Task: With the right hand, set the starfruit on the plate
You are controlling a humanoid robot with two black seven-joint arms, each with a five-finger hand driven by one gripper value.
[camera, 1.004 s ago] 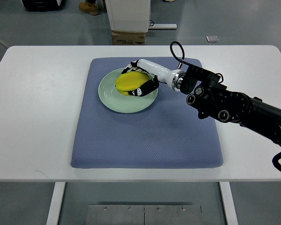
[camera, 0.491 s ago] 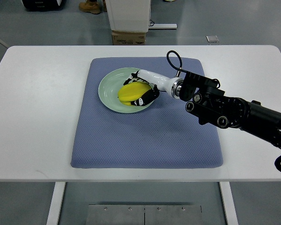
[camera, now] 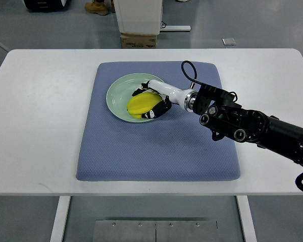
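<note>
A yellow starfruit (camera: 140, 105) lies in the right half of a pale green plate (camera: 117, 96) on the blue mat. My right hand (camera: 151, 102) reaches in from the right over the plate's right edge and its black-tipped fingers are curled around the fruit, one set behind it and one in front. The fruit appears to rest on the plate surface. The right arm (camera: 252, 126) stretches dark across the mat's right side. No left arm shows.
The blue mat (camera: 156, 146) covers the middle of a white table (camera: 35, 126). A cardboard box (camera: 139, 40) and a white cabinet base stand on the floor beyond the table's far edge.
The right hand has carried the starfruit slightly toward the near right part of the plate and lower; the arm has shifted a little nearer. The grip has stayed closed.
</note>
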